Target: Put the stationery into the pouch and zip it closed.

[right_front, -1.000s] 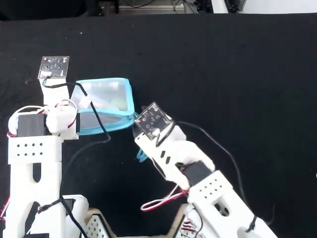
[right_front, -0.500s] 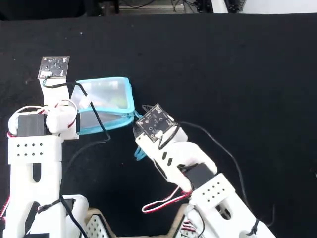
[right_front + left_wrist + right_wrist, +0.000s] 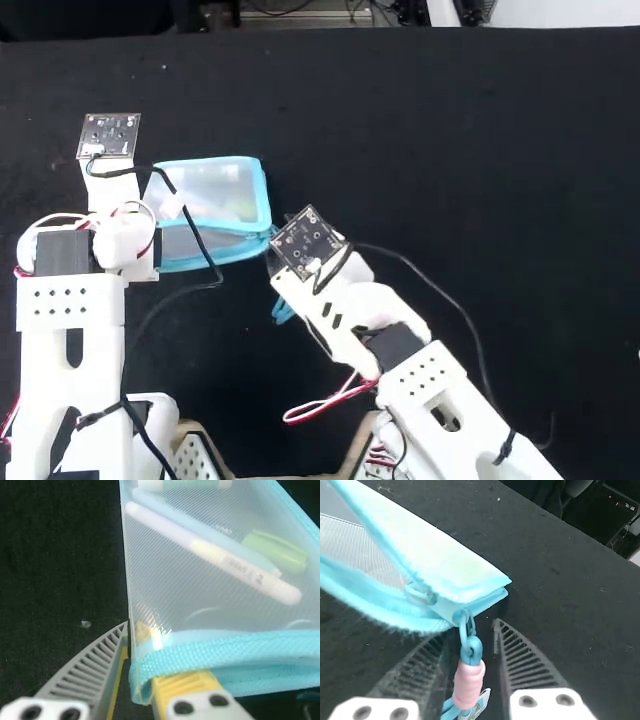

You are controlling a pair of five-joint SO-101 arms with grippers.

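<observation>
Black tabletop [image 3: 480, 150], translucent pouch [image 3: 205, 190] at ten o'clock held pens [image 3: 215, 555], left end effector [image 3: 132, 635] clenched on its corner, right end effector [image 3: 469, 630] released, straddling pink zipper pull [image 3: 468, 680].

- No text, number or sign is legible in any view.
- White pen [image 3: 210, 550], inside the pouch [image 3: 165, 605]: a short line of dark print on the barrel towards the capped end, too blurred to read.
- Light-blue pen [image 3: 200, 524], just beside the white pen in the pouch: a small faint mark on the barrel, illegible.
</observation>
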